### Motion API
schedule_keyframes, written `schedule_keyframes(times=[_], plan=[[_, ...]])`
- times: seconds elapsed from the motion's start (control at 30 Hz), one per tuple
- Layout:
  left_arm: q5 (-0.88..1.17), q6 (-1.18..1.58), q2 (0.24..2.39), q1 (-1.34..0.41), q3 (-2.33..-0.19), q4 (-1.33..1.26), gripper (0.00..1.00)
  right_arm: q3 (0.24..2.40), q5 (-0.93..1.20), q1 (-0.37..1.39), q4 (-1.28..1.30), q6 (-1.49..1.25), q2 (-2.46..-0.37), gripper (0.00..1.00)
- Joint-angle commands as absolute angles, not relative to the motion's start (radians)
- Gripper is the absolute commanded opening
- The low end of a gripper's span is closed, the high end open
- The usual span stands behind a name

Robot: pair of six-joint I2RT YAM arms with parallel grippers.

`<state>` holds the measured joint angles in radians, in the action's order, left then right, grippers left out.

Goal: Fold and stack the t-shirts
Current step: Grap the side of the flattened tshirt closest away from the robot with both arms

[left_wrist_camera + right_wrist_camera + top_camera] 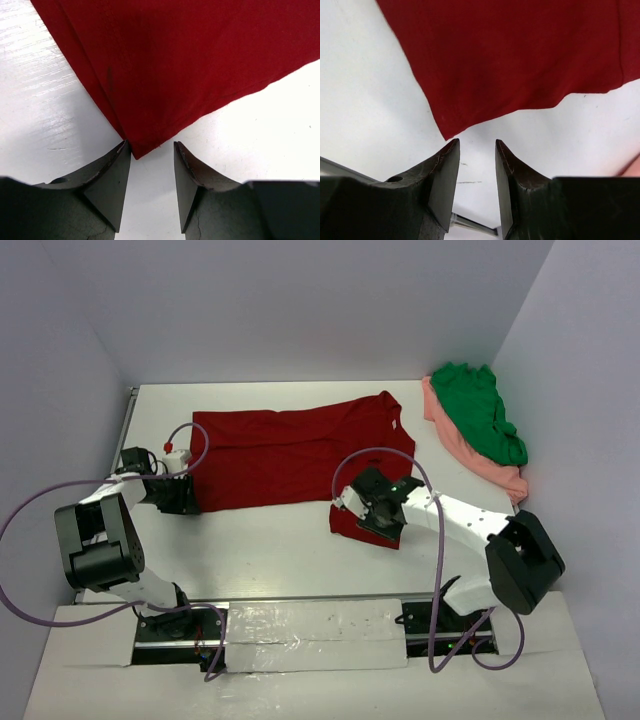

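A dark red t-shirt point(290, 455) lies spread flat across the table, neck to the right. My left gripper point(188, 498) sits at its near left corner. In the left wrist view that gripper point(152, 145) is open, and the red shirt point(190, 65) ends in a corner just ahead of the fingertips, nothing between them. My right gripper point(372, 520) hovers over the near right sleeve. Its jaws point(476, 142) are open too, with a corner of the red shirt point(520, 60) just beyond the left fingertip. A green t-shirt point(480, 420) lies crumpled on a pink one point(505, 478) at the back right.
Grey walls close in the table point(280, 540) on the left, back and right. A taped strip point(315, 635) runs along the near edge between the arm bases. Purple cables point(400, 455) loop over both arms.
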<state>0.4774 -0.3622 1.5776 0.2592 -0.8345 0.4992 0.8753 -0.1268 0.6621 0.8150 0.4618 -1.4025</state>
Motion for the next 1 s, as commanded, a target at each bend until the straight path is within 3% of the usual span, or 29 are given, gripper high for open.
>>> schedule_keyframes(times=[0.0,0.2,0.37,0.97], plan=[[0.482,-0.365,1.540,0.265,-0.835,0.511,0.48,0.827,-0.235,0.709,0.756,0.492,-1.368,0.42],[0.482,-0.367,1.549,0.267,-0.836,0.514,0.32,0.795,-0.229,0.729,0.746,0.483,-1.427,0.41],[0.476,-0.373,1.546,0.265,-0.833,0.515,0.24,0.801,-0.226,0.730,0.741,0.476,-1.434,0.41],[0.471,-0.370,1.529,0.265,-0.828,0.512,0.19,0.778,-0.045,0.758,0.790,0.525,-1.373,0.45]])
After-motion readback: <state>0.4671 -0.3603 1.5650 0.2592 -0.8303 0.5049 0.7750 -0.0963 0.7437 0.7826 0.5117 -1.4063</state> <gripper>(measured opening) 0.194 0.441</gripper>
